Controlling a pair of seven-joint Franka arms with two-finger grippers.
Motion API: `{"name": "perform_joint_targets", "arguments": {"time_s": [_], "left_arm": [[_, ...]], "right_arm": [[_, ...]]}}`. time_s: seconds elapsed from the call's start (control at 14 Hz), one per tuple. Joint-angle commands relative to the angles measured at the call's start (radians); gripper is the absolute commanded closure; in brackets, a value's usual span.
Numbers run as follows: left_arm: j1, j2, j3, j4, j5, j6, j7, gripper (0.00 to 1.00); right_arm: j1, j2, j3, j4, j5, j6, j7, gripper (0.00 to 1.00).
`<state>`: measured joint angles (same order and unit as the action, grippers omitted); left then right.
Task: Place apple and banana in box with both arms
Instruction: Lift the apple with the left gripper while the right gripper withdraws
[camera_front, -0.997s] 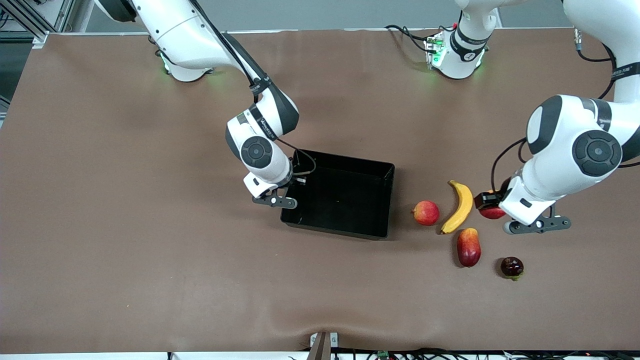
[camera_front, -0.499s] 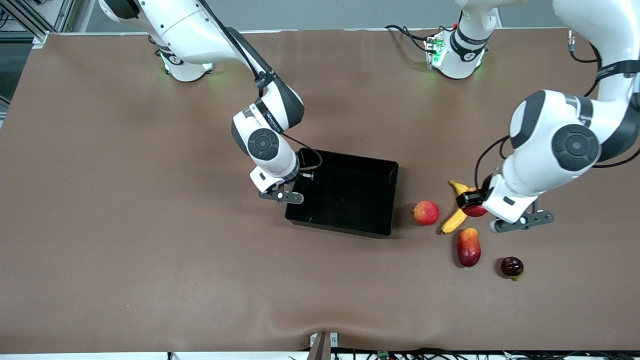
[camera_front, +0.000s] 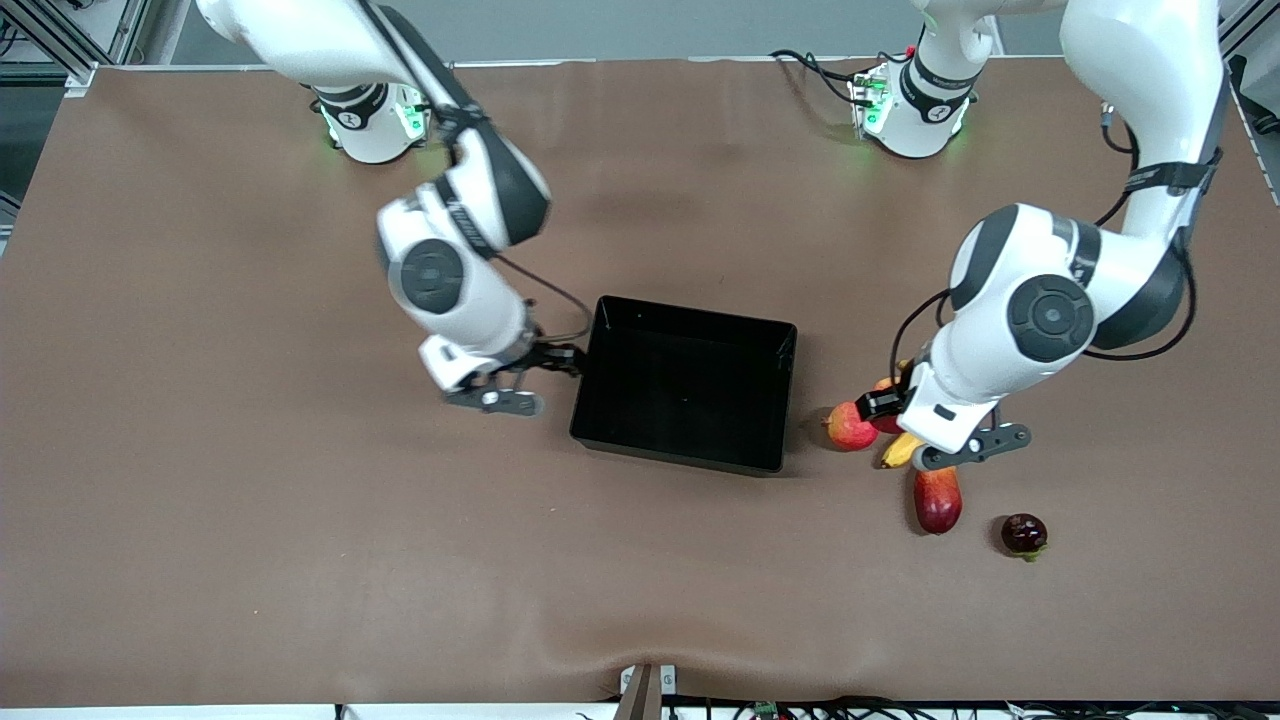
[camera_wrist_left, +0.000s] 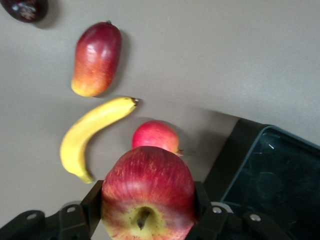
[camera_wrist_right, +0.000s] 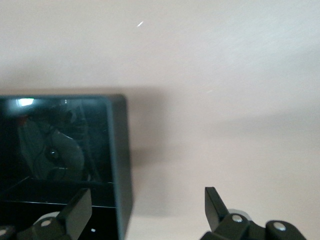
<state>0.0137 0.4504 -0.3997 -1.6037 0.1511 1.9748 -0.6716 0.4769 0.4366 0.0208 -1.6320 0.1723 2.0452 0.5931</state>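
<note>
The left arm comes down from its base in a high arc, elbow bent, its wrist tipped over the fruit cluster toward the left arm's end of the table (camera_front: 300, 560). The left gripper (camera_front: 880, 405) is clamped on the apple (camera_wrist_left: 148, 192), one black finger on each flank and the stem dimple facing the wrist camera. It holds the apple in the air over the gap between the pink-red round fruit (camera_front: 850, 427) and the banana (camera_wrist_left: 92, 131). From the front camera the arm covers most of the banana, so whether that fruit touches the round one is hard to judge; in the left wrist view they lie just apart. The red mango (camera_front: 937, 498) sits at about six o'clock from the banana, and a small dark fruit (camera_front: 1023, 533) at about four o'clock from the mango. The black box (camera_front: 690, 310) lies at nine o'clock from the cluster, its floor bare, with a strip of open mat between its nearest wall and the round fruit. The right arm folds down to the box's nine-o'clock wall. The right gripper (camera_wrist_right: 147, 202) hangs there with fingers spread wide and nothing between them, one over the box's interior edge and the other over bare mat. Broad open mat runs from the box toward six o'clock.
</note>
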Motion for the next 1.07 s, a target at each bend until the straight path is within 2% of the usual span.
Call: {"name": "perform_joint_targets", "arguments": {"time_s": [0.0, 0.43, 0.78, 1.0], "left_arm": [[-0.034, 0.019, 0.002, 0.018, -0.001, 0.019, -0.078, 1.0], [-0.118, 0.05, 0.002, 0.021, -0.001, 0.067, -0.258, 1.0], [-0.219, 0.115, 0.009, 0.025, 0.001, 0.147, -0.439, 1.0], [-0.236, 0.14, 0.009, 0.013, 0.022, 0.153, -0.468, 1.0]], "right_arm": [[-0.104, -0.07, 0.014, -0.028, 0.015, -0.08, -0.105, 0.0], [-0.332, -0.153, 0.013, -0.028, 0.015, -0.221, -0.363, 0.0], [-0.475, -0.197, 0.013, -0.023, 0.009, -0.257, -0.532, 0.0], [-0.526, -0.245, 0.011, -0.012, 0.003, -0.304, -0.558, 0.0]]}}
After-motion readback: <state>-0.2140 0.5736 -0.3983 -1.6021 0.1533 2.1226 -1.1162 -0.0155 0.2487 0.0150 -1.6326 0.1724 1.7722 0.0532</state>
